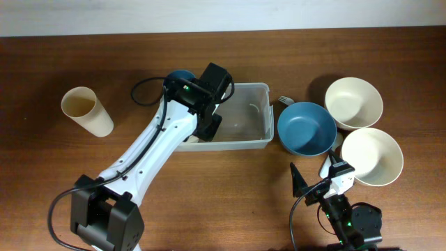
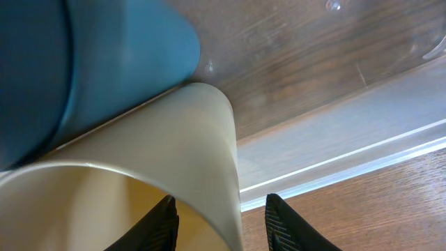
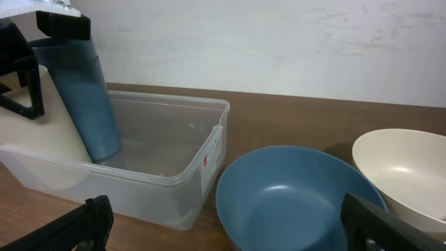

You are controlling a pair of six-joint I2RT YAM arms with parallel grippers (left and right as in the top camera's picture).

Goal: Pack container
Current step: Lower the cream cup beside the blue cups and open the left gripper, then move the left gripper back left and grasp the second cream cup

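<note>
left wrist view: the left gripper has its jaws apart astride the cream cup's wall, beside a blue cup inside the container, mid-table; releasing looks in hand, next lift straight clear; the right gripper gapes empty

Wooden table with container, cream cup, blue bowl, two cream bowls.

Three cups, three bowls, one container
</note>
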